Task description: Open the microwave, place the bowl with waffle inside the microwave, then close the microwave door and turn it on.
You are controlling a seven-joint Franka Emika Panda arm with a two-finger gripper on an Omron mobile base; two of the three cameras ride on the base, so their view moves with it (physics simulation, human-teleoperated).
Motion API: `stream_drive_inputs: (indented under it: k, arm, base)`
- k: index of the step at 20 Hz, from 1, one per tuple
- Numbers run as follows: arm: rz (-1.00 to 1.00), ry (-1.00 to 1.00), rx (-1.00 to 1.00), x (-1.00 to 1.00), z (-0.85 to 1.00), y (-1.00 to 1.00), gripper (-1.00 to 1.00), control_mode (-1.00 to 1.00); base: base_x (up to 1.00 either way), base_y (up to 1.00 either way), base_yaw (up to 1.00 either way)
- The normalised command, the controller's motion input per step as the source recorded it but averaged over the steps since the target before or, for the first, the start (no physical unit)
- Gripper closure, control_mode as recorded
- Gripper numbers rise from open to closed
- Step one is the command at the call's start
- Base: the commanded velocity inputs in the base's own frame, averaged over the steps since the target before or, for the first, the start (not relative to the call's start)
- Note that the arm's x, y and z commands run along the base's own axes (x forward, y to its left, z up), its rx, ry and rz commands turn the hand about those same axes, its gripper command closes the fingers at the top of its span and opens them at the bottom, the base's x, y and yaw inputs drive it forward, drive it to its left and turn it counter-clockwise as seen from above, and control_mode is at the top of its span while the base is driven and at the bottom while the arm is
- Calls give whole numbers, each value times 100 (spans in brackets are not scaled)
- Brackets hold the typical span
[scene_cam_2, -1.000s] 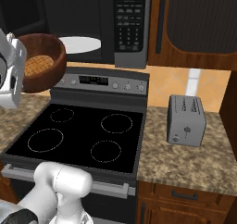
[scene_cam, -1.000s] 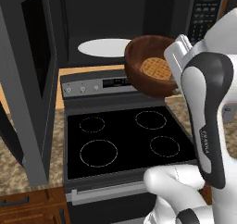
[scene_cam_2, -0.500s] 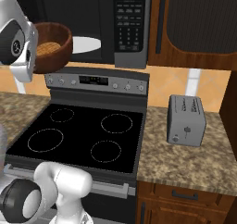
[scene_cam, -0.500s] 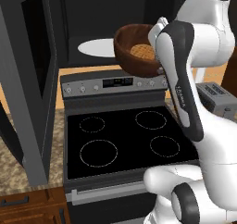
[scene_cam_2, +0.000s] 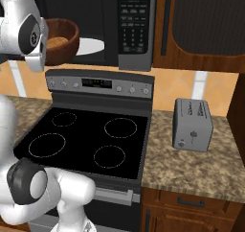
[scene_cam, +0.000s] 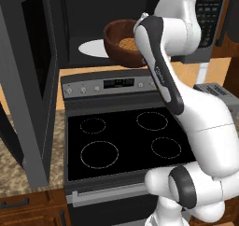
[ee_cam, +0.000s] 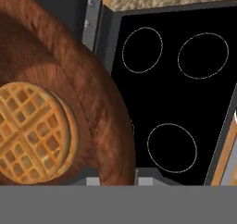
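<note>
I hold bowl [scene_cam: 122, 43] with waffle [ee_cam: 33, 133], tool clamped on rim, just before open microwave [scene_cam_2: 136, 27]; turntable [scene_cam: 95, 47] lies straight ahead.

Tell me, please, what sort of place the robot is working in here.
A home-style kitchen, rendered in simulation: a black stove with ring-marked burners sits in a speckled stone counter, a microwave hangs above it, and a grey toaster stands beside wooden cabinets.

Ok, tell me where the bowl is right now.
In the left base view the bowl, waffle inside, is held up at the open microwave's mouth, right of the white turntable plate, above the stove's back panel.
</note>
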Motion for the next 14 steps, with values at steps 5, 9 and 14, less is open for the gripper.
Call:
stream_drive_inputs:
  k: [5,9,14]
  arm:
    - [0,0,0,81,0,28,100,-100]
    - [0,0,0,79,3,8,100,-100]
    - [0,0,0,81,0,0,100,-100]
  base:
    - [0,0,0]
    - [0,0,0]
    - [0,0,0]
